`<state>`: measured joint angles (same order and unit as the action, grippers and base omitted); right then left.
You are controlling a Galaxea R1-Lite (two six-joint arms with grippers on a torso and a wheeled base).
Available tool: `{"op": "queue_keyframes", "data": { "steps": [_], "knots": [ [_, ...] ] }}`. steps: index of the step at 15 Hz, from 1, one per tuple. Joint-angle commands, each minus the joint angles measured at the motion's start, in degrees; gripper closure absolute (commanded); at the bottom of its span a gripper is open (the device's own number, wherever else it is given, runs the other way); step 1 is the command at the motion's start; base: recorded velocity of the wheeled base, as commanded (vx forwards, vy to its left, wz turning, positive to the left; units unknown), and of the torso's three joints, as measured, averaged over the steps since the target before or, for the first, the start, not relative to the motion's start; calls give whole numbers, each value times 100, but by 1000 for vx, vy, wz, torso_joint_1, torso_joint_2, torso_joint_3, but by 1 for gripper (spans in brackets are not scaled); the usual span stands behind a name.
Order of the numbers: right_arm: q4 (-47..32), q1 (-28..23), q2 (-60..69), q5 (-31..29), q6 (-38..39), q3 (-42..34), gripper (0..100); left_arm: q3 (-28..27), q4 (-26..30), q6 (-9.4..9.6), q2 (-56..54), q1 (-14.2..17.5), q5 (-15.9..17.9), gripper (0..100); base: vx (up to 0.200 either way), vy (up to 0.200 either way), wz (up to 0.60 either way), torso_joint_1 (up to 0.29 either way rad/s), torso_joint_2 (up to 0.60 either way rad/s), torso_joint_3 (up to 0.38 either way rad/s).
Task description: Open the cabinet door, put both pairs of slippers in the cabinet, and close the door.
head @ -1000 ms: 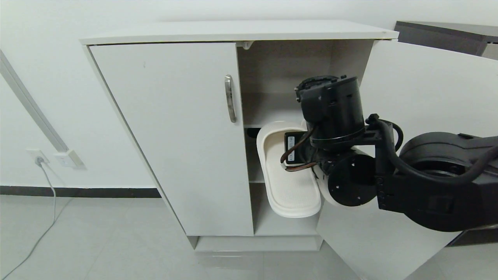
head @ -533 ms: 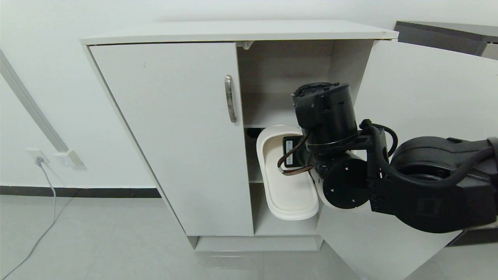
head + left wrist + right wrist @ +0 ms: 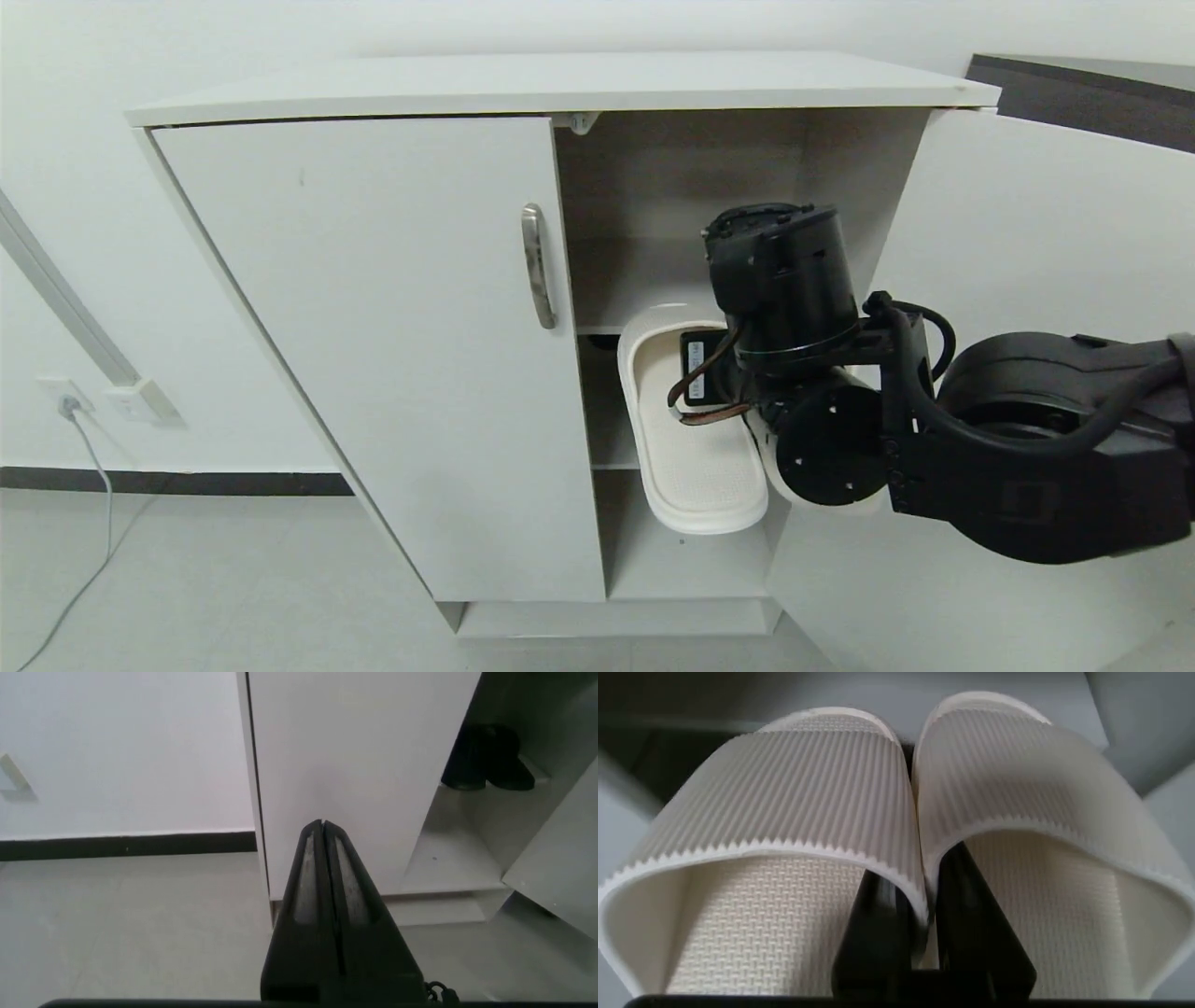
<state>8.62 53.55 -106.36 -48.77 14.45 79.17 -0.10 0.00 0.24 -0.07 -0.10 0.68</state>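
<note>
R end effector (image 3: 920, 917) pinches the white slippers (image 3: 693, 467) together at the open cabinet (image 3: 373, 327). L end effector (image 3: 322, 833) is closed tight, low over the floor (image 3: 121, 919).

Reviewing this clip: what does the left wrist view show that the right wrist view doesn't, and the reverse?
Left wrist view, not the right: the left gripper, fingers pressed shut and holding nothing, the closed cabinet door, the grey floor, and a dark pair of slippers on a shelf inside. Right wrist view, not the left: the white slippers side by side, with the right gripper shut on their adjoining inner walls. Shared: pale cabinet panels at the opening.
</note>
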Motion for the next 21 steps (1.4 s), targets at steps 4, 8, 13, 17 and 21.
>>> {"op": "queue_keyframes", "data": {
  "steps": [4, 8, 13, 17, 21],
  "knots": [
    [-1, -3, 2, 0, -12, 2, 100, 1, 0, -7, 7, 1, -7, 100, 200, 0, 0, 4, 2, 4],
    [158, -3, -104, 8, -21, 11, 100, 1, 0, -7, 7, 1, -7, 100, 0, 0, 0, 0, 0, 0],
    [246, -161, -403, 43, -47, 213, 100, 1, 0, -7, 7, 1, -7, 100, 0, 0, 0, 0, 0, 0],
    [210, -381, -570, 184, -311, 591, 100, 1, 0, -7, 7, 1, -7, 100, 0, 0, 0, 0, 0, 0],
    [-36, -627, -877, 290, -355, 1286, 100, 1, 0, -7, 7, 1, -7, 100, 0, 0, 0, 0, 0, 0]
  ]
}}
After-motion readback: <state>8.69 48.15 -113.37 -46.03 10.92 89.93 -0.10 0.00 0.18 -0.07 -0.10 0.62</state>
